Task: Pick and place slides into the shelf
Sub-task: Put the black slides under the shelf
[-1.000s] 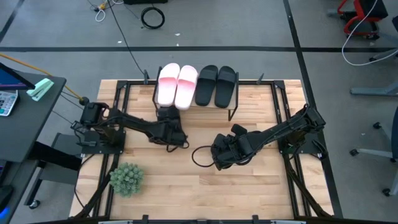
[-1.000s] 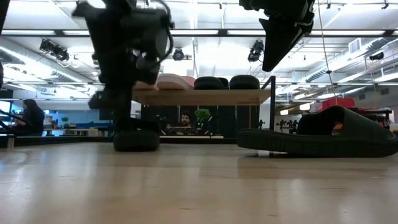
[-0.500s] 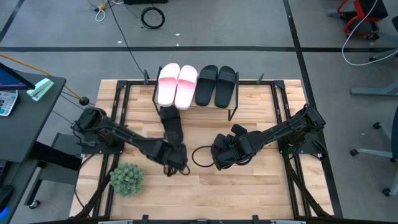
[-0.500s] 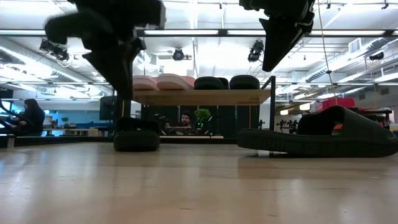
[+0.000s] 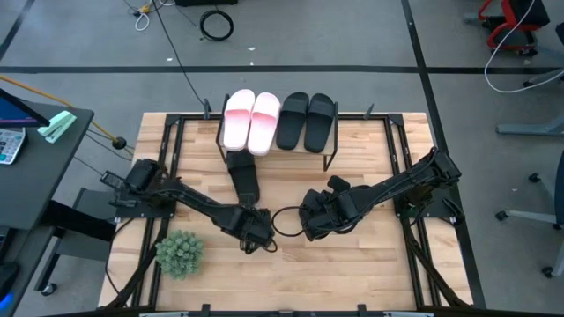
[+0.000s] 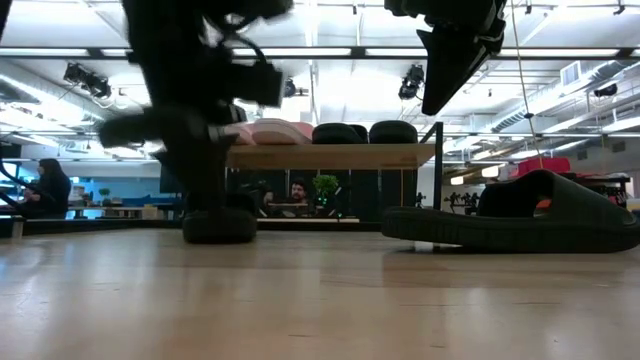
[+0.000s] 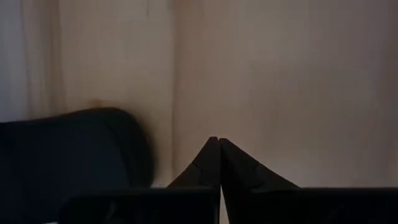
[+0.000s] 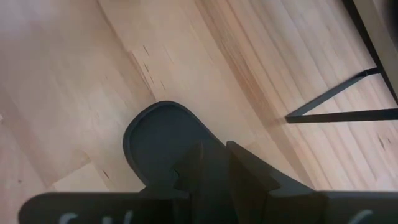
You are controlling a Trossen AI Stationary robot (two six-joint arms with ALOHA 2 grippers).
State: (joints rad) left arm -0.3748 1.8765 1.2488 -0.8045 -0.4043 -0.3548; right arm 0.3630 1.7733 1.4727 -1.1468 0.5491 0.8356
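Even bright light on the table (image 5: 370, 255) in the high view, soft short shadows under the arms, no glare. Low view is lit by ceiling strip lights (image 6: 330, 52) in the room behind, so the near arms read as dark silhouettes; the left arm (image 6: 200, 110) is smeared with motion blur, the wooden foreground is soft and out of focus, the black slide (image 6: 520, 215) fairly sharp. Left wrist view is dim, murky and blurred, fingers (image 7: 205, 171) just dark shapes, a dark slide (image 7: 68, 149) beside them vague. Right wrist view is bright and crisp, wood grain clear, own fingers (image 8: 214, 168) near-black
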